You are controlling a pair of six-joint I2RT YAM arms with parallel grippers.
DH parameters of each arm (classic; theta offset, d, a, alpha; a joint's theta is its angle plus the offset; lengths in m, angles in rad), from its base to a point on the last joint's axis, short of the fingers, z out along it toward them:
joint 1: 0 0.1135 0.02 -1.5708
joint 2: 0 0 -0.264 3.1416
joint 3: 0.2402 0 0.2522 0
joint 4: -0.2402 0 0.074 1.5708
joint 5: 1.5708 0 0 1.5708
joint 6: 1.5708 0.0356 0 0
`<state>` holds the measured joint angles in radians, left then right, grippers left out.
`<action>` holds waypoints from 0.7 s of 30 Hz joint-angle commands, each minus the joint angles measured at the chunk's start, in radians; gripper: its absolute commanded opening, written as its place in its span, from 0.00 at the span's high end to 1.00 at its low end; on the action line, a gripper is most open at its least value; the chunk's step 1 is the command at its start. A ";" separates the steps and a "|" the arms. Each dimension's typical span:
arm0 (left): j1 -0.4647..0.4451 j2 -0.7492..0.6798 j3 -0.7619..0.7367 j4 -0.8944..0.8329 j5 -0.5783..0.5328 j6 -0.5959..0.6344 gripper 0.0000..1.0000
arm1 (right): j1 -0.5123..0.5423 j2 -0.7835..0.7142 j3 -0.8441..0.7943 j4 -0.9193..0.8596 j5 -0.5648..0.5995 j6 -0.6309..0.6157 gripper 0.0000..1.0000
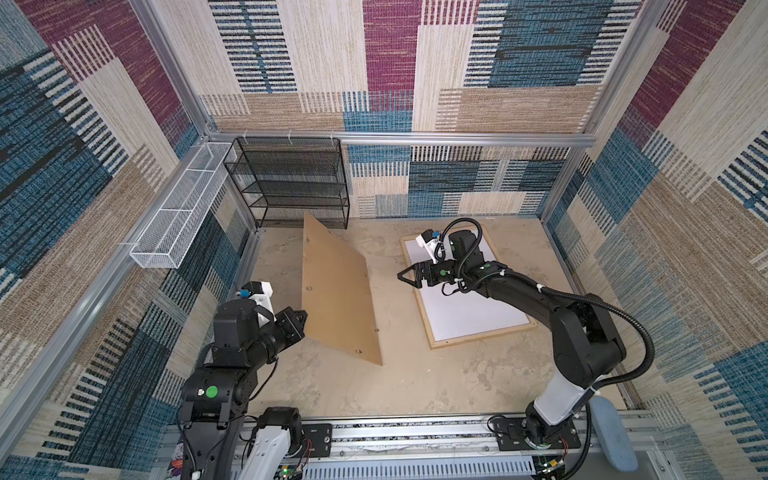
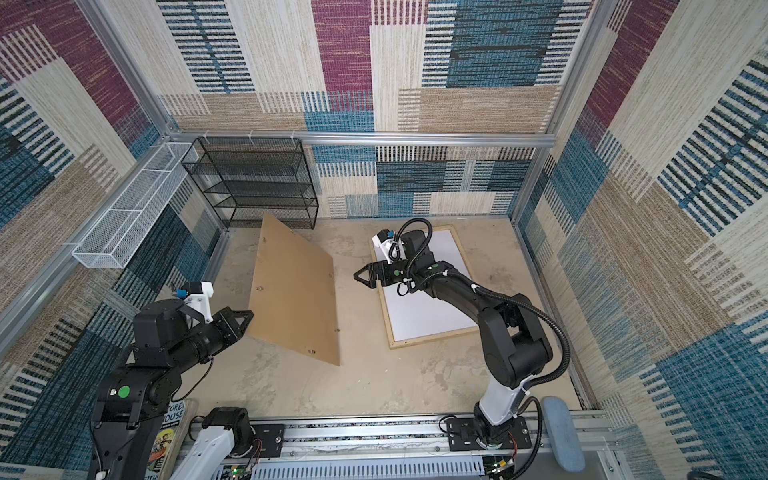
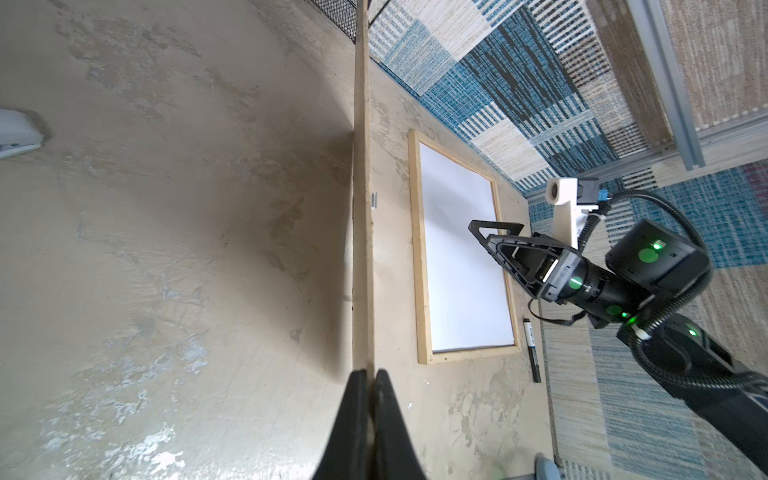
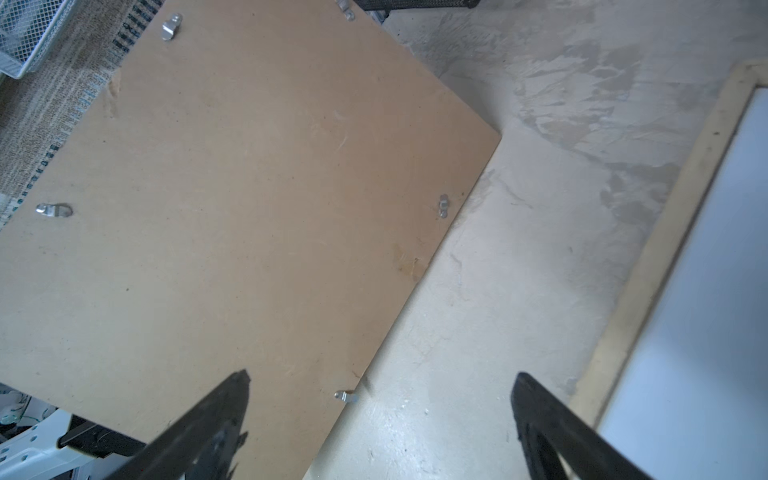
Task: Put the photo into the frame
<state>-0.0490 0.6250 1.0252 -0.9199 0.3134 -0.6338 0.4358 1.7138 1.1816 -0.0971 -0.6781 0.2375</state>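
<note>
one left pincer (image 1: 301,322) is clamping the tilted brown backing board (image 1: 336,291), left of the rectangular pale-wood frame (image 1: 482,338); right pincer (image 1: 409,279) is gaping.

Only one scrap could be read: the letters "TORE" above "HOUSE", on a colourful printed card (image 2: 174,415) at the near edge in a top view. The black marker (image 3: 531,350) carried a label too small to read.

matt brown board (image 1: 336,291), pale bare-wood frame (image 1: 484,336), rough mottled tabletop (image 1: 415,386).
</note>
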 commanded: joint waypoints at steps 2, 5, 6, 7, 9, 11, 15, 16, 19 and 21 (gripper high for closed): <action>0.000 0.000 0.022 0.082 0.110 -0.041 1.00 | -0.013 0.017 -0.007 -0.013 -0.030 -0.007 0.00; 0.000 0.001 0.023 0.076 0.108 -0.031 1.00 | -0.008 0.050 -0.045 0.059 -0.083 0.039 0.00; 0.000 -0.002 0.019 0.077 0.108 -0.027 1.00 | -0.003 0.059 -0.055 0.075 -0.086 0.051 0.00; -0.001 -0.006 0.010 0.080 0.105 -0.023 1.00 | 0.007 0.069 -0.066 0.090 -0.090 0.062 0.00; 0.000 -0.019 -0.007 0.084 0.093 -0.024 1.00 | 0.037 0.090 -0.076 0.103 -0.094 0.071 0.00; 0.000 -0.033 -0.036 0.097 0.088 -0.032 1.00 | 0.078 0.119 -0.070 0.102 -0.073 0.072 0.00; 0.000 -0.050 -0.067 0.110 0.093 -0.030 1.00 | 0.120 0.189 -0.053 0.114 -0.058 0.100 0.00; 0.000 -0.053 -0.070 0.108 0.093 -0.025 1.00 | 0.128 0.203 -0.050 0.115 -0.053 0.104 0.00; 0.000 -0.058 -0.074 0.102 0.090 -0.017 1.00 | 0.148 0.227 -0.041 0.110 -0.032 0.111 0.00; 0.000 -0.061 -0.073 0.095 0.080 -0.011 1.00 | 0.157 0.239 -0.035 0.097 -0.012 0.114 0.00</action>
<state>-0.0498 0.5682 0.9516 -0.9031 0.3935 -0.6514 0.5835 1.9419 1.1351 -0.0238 -0.7162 0.3309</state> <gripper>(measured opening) 0.081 0.995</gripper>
